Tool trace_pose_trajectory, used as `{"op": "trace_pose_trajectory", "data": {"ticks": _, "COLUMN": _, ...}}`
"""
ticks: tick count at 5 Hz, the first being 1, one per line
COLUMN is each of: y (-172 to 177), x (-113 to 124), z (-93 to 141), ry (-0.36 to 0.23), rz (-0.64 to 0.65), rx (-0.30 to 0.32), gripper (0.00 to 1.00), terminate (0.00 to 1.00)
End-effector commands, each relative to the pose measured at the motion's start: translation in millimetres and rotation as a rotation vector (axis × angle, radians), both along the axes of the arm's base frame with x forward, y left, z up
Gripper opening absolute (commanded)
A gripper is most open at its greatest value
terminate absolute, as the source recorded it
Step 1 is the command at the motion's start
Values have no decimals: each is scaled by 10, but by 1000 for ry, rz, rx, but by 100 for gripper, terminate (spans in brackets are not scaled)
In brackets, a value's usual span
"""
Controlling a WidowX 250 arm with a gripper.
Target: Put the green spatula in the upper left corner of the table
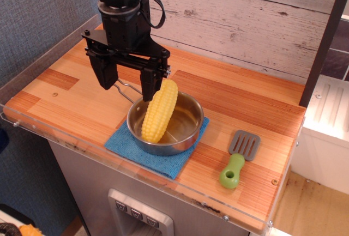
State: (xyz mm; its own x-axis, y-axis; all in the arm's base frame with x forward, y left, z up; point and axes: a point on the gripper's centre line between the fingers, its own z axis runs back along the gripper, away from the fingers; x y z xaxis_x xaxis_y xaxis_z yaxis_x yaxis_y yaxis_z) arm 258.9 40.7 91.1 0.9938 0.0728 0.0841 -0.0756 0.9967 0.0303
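The green spatula (238,158) lies flat on the table (229,94) near its front right edge, lime-green handle toward the front, grey slotted blade toward the back. My gripper (126,86) hangs over the table's left-middle, well to the left of the spatula. Its two black fingers (148,83) are spread apart and hold nothing. The right finger stands just beside the top of the corn cob.
A steel pot (182,132) sits on a blue cloth (143,151) at the front middle, with a yellow corn cob (160,110) leaning in it. The pot's wire handle points back left under my gripper. A clear acrylic rim (32,67) edges the table. A wood plank wall stands behind.
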Motion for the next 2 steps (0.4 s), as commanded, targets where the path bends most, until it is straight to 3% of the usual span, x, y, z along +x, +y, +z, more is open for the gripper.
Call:
{"op": "trace_pose_trajectory", "data": {"ticks": 1, "y": 0, "x": 0, "z": 0, "ry": 0, "rz": 0, "rx": 0, "gripper": 100, "terminate": 0}}
{"op": "trace_pose_trajectory", "data": {"ticks": 2, "y": -416, "x": -80, "z": 189, "ry": -53, "rz": -91, "rx": 25, "gripper": 100, "terminate": 0}}
